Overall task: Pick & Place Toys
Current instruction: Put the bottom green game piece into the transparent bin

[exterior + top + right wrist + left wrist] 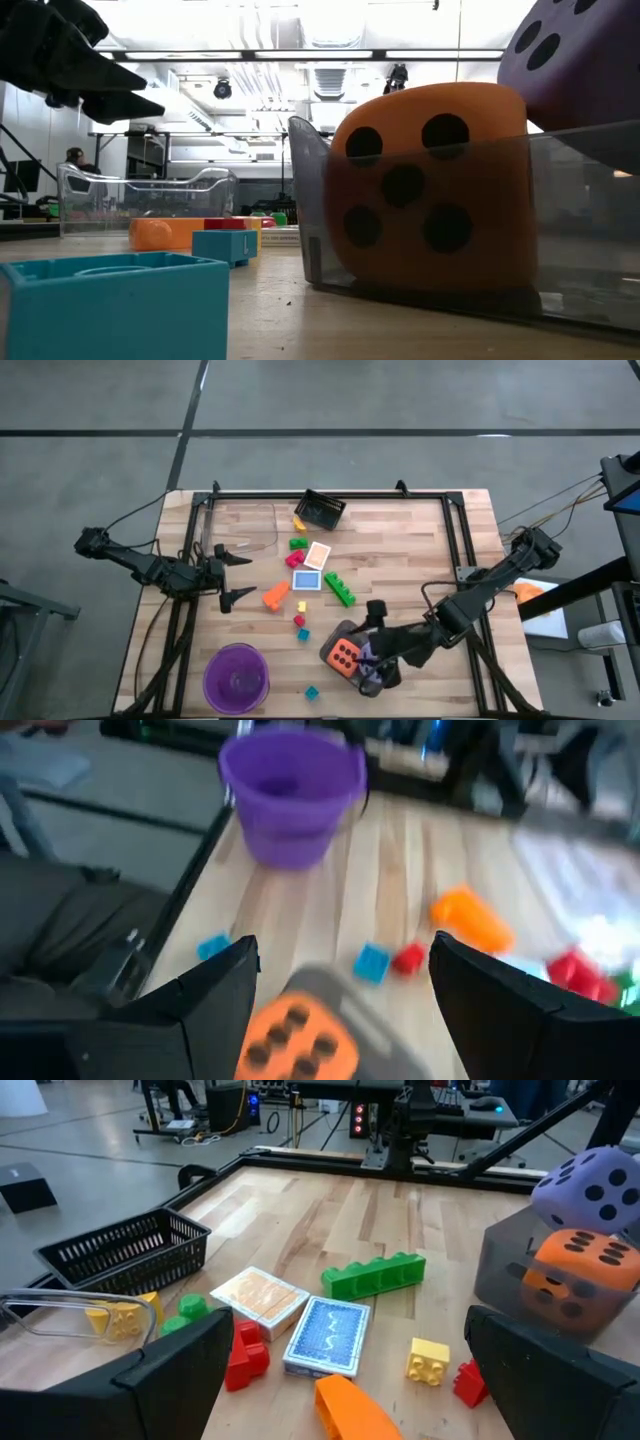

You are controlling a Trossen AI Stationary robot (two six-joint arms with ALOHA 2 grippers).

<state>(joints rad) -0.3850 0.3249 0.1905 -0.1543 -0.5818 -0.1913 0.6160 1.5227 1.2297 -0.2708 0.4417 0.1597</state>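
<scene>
The fist-sized orange foam die with dark dots sits inside the grey translucent tray, five dots facing the low camera. The purple foam die rests on top of it. Away from the tray lie a long green plastic block, an orange block, small red, yellow and teal blocks, and two white-edged cards.

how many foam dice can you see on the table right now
2, both in the clear grey bin near the right gripper: the orange die sits inside it, and the purple die rests on top, beside the orange one. No others show.
</scene>
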